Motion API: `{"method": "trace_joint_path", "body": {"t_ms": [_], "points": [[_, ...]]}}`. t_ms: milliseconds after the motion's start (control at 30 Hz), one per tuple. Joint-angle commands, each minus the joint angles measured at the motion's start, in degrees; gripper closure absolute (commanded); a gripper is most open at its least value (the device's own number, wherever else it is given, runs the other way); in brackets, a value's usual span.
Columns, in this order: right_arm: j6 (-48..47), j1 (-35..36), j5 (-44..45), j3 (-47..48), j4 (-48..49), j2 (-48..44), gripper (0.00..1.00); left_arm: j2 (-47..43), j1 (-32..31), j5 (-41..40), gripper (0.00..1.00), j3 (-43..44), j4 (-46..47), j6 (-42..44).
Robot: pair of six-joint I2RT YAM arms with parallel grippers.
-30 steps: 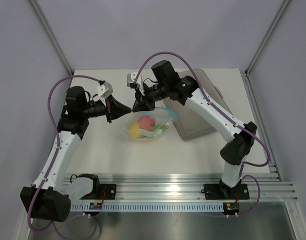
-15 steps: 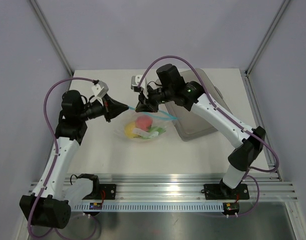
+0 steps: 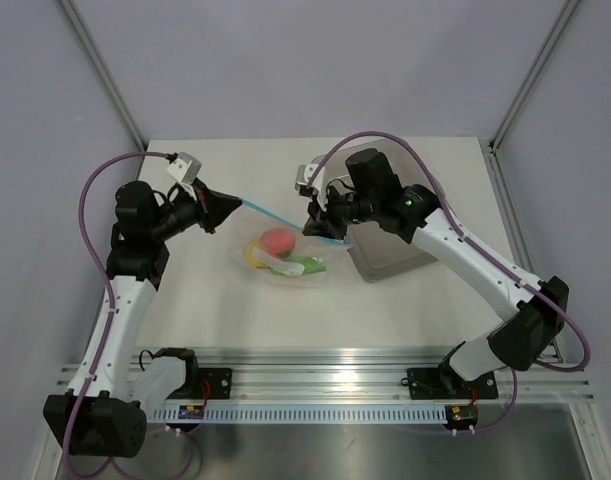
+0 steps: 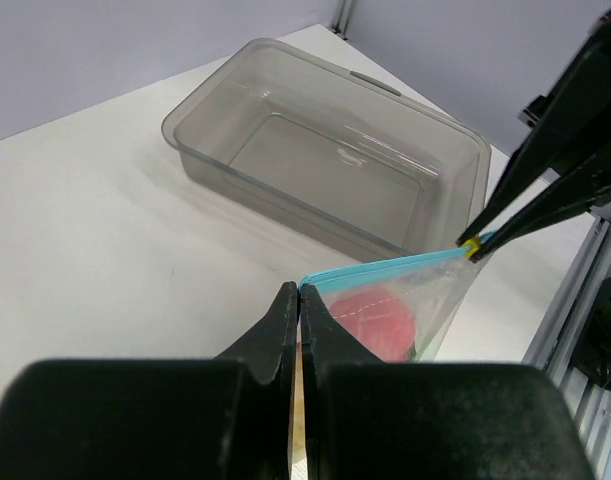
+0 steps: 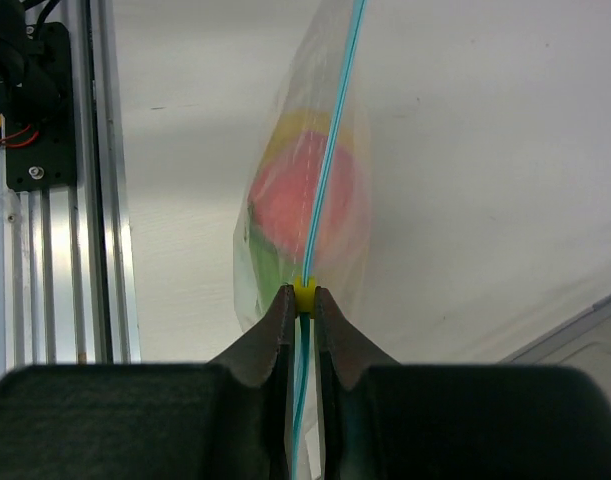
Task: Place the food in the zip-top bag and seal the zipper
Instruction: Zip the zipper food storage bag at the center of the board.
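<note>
Grey tray (image 4: pixel 325 165) on white table (image 3: pixel 195 300)

Left gripper (image 4: pixel 298 298) fully shut; right gripper (image 5: pixel 303 298) — pinched nearly closed.

Bright, even light from overhead; only soft, faint shadows on the white tabletop (image 3: pixel 205 300). Highlights streak the grey translucent plastic tray (image 4: pixel 275 200) and the clear crinkly zip-top bag (image 5: pixel 305 190). Wrist-view foregrounds blur.
</note>
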Motion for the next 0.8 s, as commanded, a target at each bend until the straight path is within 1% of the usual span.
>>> {"method": "trace_joint_path", "body": {"t_ms": [0, 167, 300, 467, 600, 667, 767], "points": [[3.16, -1.11, 2.99, -4.19, -1.52, -5.58, 1.00, 0.06, 2.11, -8.53, 1.00, 1.53, 5.60, -1.39], [4.91, -1.90, 7.12, -12.44, -0.99, -11.91, 1.00, 0.32, 2.55, -10.82, 1.00, 1.53, 5.95, -2.18], [6.76, -2.34, 9.59, -16.68, -1.08, -17.00, 1.00, 0.68, 2.55, -11.08, 1.00, 1.26, 6.04, -2.62], [8.17, -2.52, 12.40, -20.80, -1.78, -21.23, 1.00, 1.03, 2.46, -10.99, 1.00, 1.09, 5.96, -2.71], [9.05, -2.61, 13.19, -22.40, -1.52, -23.34, 1.00, 1.29, 2.55, -10.20, 1.00, 0.82, 5.95, -3.41], [9.31, -2.61, 13.28, -22.49, -1.17, -23.35, 1.00, 1.21, 2.55, -10.03, 1.00, 0.47, 8.06, -4.11], [9.14, -2.61, 13.46, -21.79, -1.07, -22.64, 1.00, 1.03, 2.55, -10.20, 1.00, 0.38, 7.89, -3.85]]}}
